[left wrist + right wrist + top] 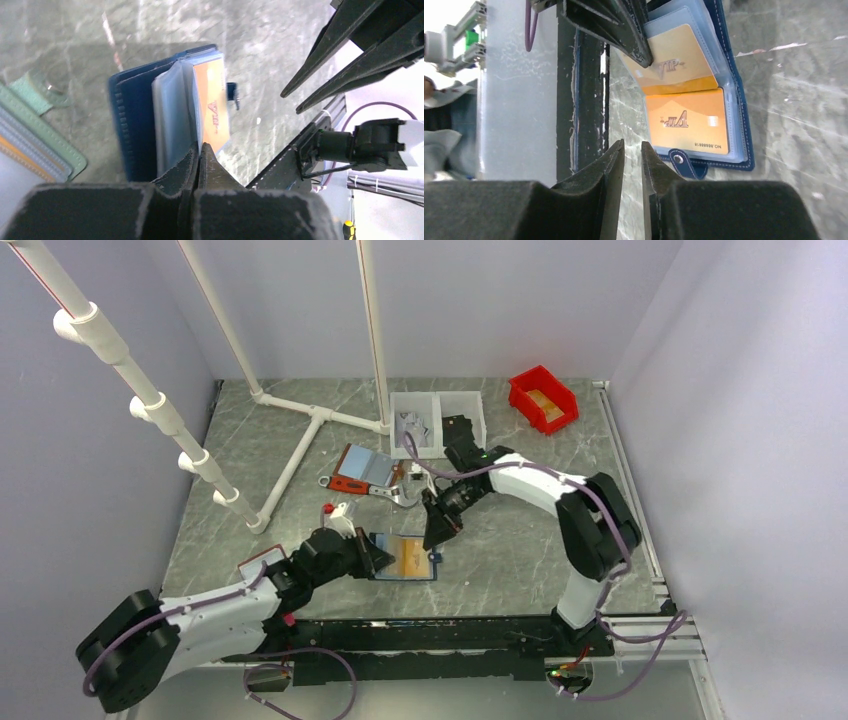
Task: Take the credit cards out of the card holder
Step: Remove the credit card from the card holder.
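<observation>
The navy card holder (405, 558) lies open on the table in front of the arms, its strap tab (682, 162) towards the right arm. Two tan/orange-gold credit cards sit in its clear sleeves, one further from the right wrist camera (676, 57) and one nearer (686, 120). No black card shows. My left gripper (199, 150) is shut on the edge of a sleeve page of the holder (132, 115), beside an orange card (212, 100). My right gripper (633, 150) hovers just off the holder's tab edge, jaws a little apart and empty.
A red-edged holder (360, 468) and a wrench (395, 490) lie behind the navy one. A green-edged holder (40, 145) is close by my left arm. White bins (437, 420), a red bin (543, 398) and a white pipe frame (300, 440) stand at the back.
</observation>
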You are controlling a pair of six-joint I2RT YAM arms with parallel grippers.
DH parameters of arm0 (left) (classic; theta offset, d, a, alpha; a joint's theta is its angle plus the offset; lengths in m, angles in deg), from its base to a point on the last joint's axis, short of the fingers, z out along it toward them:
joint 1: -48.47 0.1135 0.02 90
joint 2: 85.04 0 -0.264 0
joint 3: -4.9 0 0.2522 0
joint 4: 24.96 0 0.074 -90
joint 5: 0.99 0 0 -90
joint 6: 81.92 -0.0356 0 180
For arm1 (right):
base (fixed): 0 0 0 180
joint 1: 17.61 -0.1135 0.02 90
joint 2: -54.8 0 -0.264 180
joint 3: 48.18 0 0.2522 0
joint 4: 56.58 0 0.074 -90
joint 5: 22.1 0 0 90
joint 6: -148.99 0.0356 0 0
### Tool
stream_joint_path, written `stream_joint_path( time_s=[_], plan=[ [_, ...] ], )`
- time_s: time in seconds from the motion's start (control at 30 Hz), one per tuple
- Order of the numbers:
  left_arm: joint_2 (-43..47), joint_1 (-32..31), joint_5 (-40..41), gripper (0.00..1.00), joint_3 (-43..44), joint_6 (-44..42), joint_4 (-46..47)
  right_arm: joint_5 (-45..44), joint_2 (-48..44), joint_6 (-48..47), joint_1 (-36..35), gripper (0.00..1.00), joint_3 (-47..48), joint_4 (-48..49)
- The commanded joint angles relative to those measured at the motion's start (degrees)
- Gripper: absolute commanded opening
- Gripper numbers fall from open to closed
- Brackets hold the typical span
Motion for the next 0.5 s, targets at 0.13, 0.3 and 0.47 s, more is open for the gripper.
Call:
stream_joint_path(
  time_s=[0.13, 0.3, 0.47],
  plan=[
    [7.16, -0.13, -3.27, 0.00, 0.71, -7.75, 11.23, 3.46, -14.43, -20.23, 7.24, 0.24, 2.63, -14.47],
    [3.91, -0.24, -6.08, 0.00, 2.38, -9.92, 19.18, 8.28, -23.30, -19.93, 12.97, 0.32, -2.45, -11.15],
    [-1.22, -0.43, -7.34, 0.00, 5.76, -11.39, 23.76, 13.08, -26.45, -19.15, 14.09, 0.42, -5.15, -9.36]
  ],
)
